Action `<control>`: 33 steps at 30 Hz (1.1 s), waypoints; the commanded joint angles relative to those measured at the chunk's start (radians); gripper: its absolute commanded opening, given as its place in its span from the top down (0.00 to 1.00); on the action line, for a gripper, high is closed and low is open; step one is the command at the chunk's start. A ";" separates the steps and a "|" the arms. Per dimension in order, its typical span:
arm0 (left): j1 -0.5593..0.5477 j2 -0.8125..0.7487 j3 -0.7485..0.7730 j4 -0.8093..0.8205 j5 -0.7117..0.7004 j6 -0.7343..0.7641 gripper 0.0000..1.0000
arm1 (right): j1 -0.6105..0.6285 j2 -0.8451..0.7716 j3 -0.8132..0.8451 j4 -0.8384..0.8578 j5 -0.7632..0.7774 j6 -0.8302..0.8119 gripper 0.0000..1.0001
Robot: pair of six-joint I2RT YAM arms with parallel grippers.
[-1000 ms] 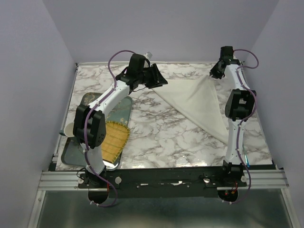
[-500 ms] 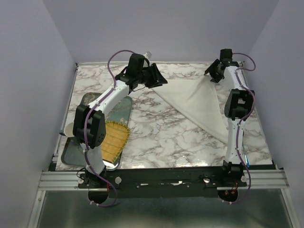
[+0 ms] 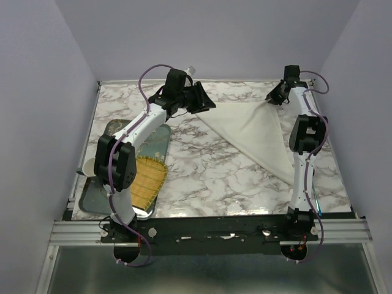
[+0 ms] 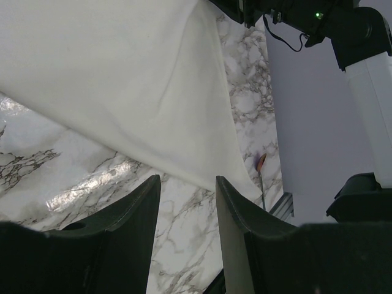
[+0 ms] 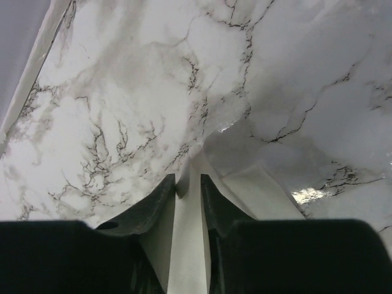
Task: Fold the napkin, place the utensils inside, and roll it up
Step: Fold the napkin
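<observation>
The cream-white napkin (image 3: 260, 135) lies as a triangle on the right half of the marble table (image 3: 202, 171). My right gripper (image 3: 272, 97) is at its far right corner. In the right wrist view that gripper (image 5: 188, 179) is slightly open around a raised ridge of the napkin (image 5: 190, 245). My left gripper (image 3: 208, 101) hovers at the napkin's far left corner. Its jaws (image 4: 187, 179) stand open with only marble between them and the napkin (image 4: 122, 79) just ahead. The spoon (image 4: 261, 164), with a reddish bowl and a thin handle, lies beyond the napkin's near tip by the table's right edge.
A metal tray (image 3: 98, 191) sits at the near left with a yellow woven mat (image 3: 149, 180) on it. Walls close in the table on the left, back and right. The right arm's upright links (image 3: 306, 138) stand over the napkin's right edge.
My right wrist has shifted slightly at the napkin's far right corner. The left arm and the napkin's spread look unchanged.
</observation>
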 commanded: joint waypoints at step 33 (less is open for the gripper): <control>0.007 -0.020 -0.008 0.008 0.019 0.008 0.50 | -0.026 0.030 0.054 0.090 -0.045 0.018 0.81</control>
